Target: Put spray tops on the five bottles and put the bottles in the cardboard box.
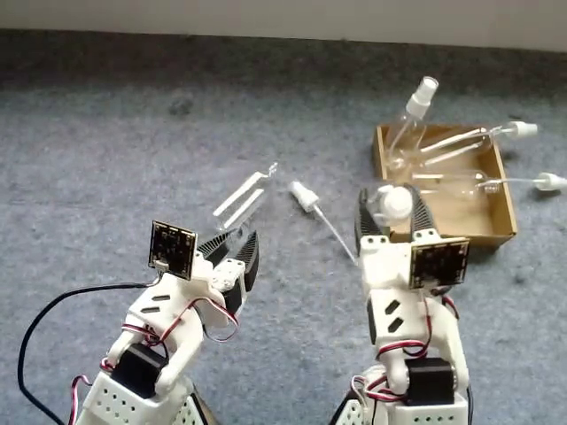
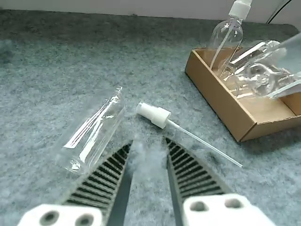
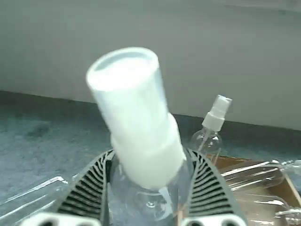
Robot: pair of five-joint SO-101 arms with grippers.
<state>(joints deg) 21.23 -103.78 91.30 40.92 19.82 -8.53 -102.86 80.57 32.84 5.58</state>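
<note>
A clear bottle without a top (image 1: 241, 202) (image 2: 91, 132) lies on the grey carpet just ahead of my shut left gripper (image 1: 237, 243) (image 2: 148, 150). A loose white spray top (image 1: 306, 197) (image 2: 153, 114) with its long thin tube lies beside that bottle. My right gripper (image 1: 392, 208) (image 3: 150, 157) is shut on a bottle fitted with a white spray top (image 3: 136, 127), held upright just off the cardboard box's (image 1: 496, 237) (image 2: 225, 106) near left corner. Three capped bottles sit in the box: one leaning up (image 1: 412, 124) (image 3: 209, 134), two lying down (image 1: 461, 142).
The spray heads of the two lying bottles (image 1: 549, 181) stick out past the box's right wall. Grey carpet stretches open to the left and behind the box, up to a pale wall. A black cable (image 1: 53, 310) runs beside the left arm's base.
</note>
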